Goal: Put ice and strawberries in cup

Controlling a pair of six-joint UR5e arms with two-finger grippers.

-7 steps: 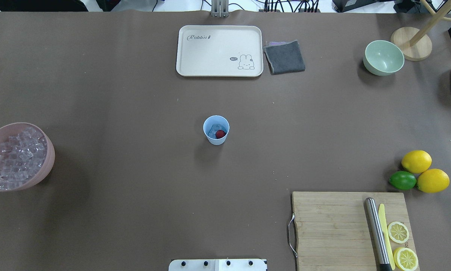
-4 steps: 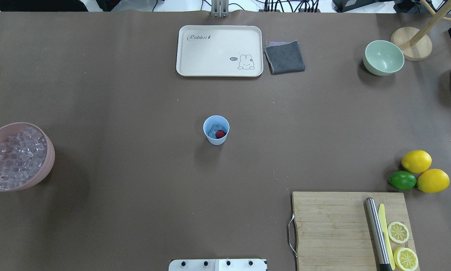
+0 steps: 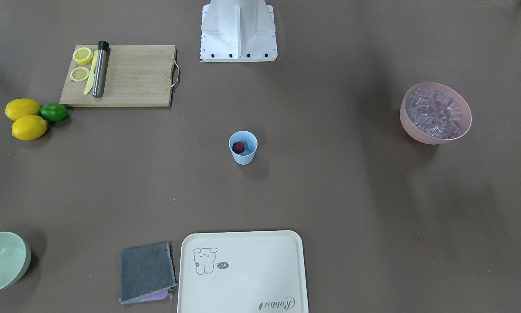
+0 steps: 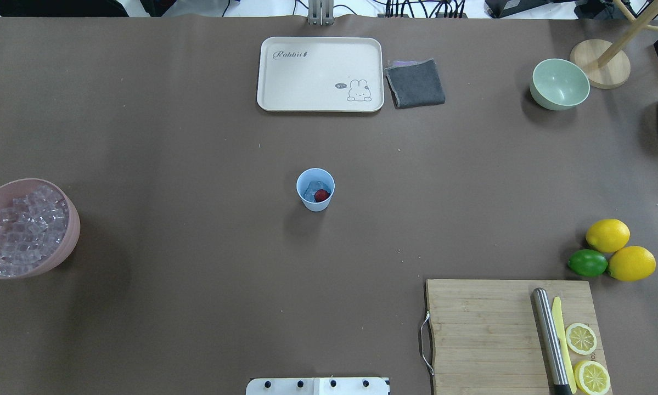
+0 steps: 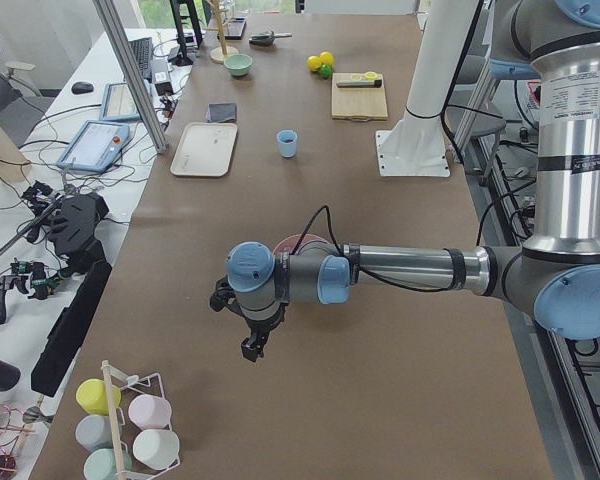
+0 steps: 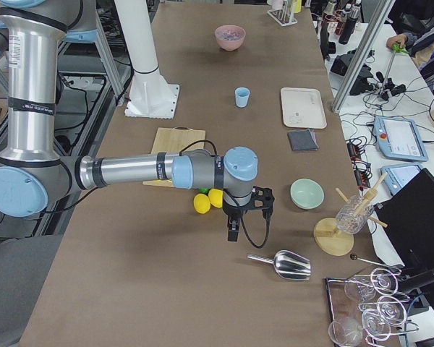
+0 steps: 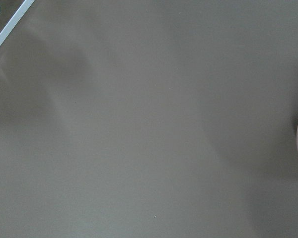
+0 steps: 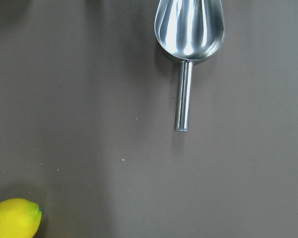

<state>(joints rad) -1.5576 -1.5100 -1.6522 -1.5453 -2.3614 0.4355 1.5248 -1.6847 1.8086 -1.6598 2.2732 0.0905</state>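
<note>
Cutting board (image 4: 482, 329) with lemon slices (image 4: 581, 338) sits at the lower right of the overhead view, nearest the bottom edge. Mid-frame, the cup (image 4: 315, 189) stands upright and alone on the tabletop. The strawberry (image 4: 321, 195) lies inside it against clear ice (image 4: 310, 191). More cubes fill the pink bowl (image 4: 75, 230) at the left edge. Farther on, the tray (image 4: 307, 82) lies at the upper centre.

Neither arm is near the cup. The left gripper (image 5: 252, 343) hangs over bare tabletop near the pink bowl, and the right gripper (image 6: 231, 230) hangs near the metal scoop (image 8: 188, 29). Whether either is open or closed cannot be told from the side views.

Both ingredients look loaded, so the task seems at its end. Any further move would only be a top-up of ice, which calls for a grasp on the scoop's handle.
</note>
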